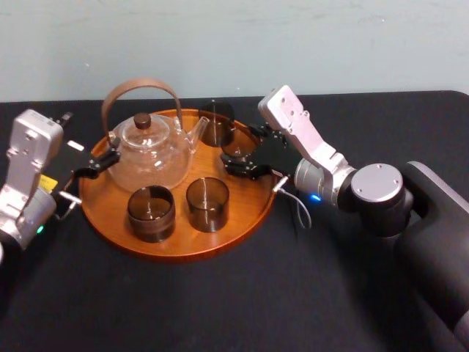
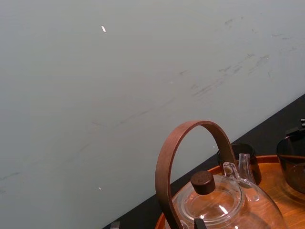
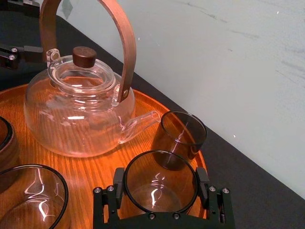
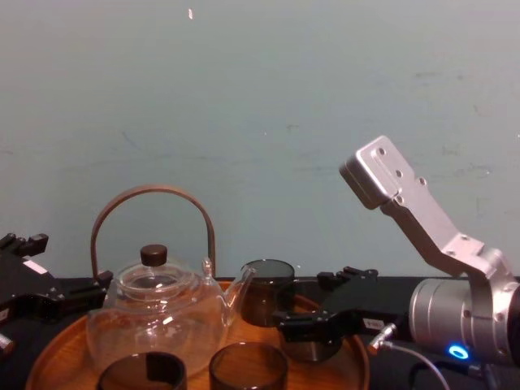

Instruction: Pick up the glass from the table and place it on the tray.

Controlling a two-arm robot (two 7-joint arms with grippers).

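Observation:
My right gripper [image 1: 238,152] is shut on a dark smoky glass [image 1: 238,149], one finger pressed on each side. In the right wrist view the glass [image 3: 159,183] sits between the black fingers [image 3: 117,188] over the right edge of the round orange-brown tray [image 3: 95,162]. I cannot tell whether the glass rests on the wood or hangs just above it. The tray [image 1: 183,246] lies on the black table [image 1: 256,301]. My left gripper [image 1: 95,165] is parked at the tray's left rim, open and holding nothing.
A clear glass teapot [image 1: 150,150] with a bent wooden handle stands on the tray's back left. Two dark glasses [image 1: 152,213] [image 1: 207,204] stand at the tray's front. A third glass [image 1: 215,121] stands at the back, just behind the held one.

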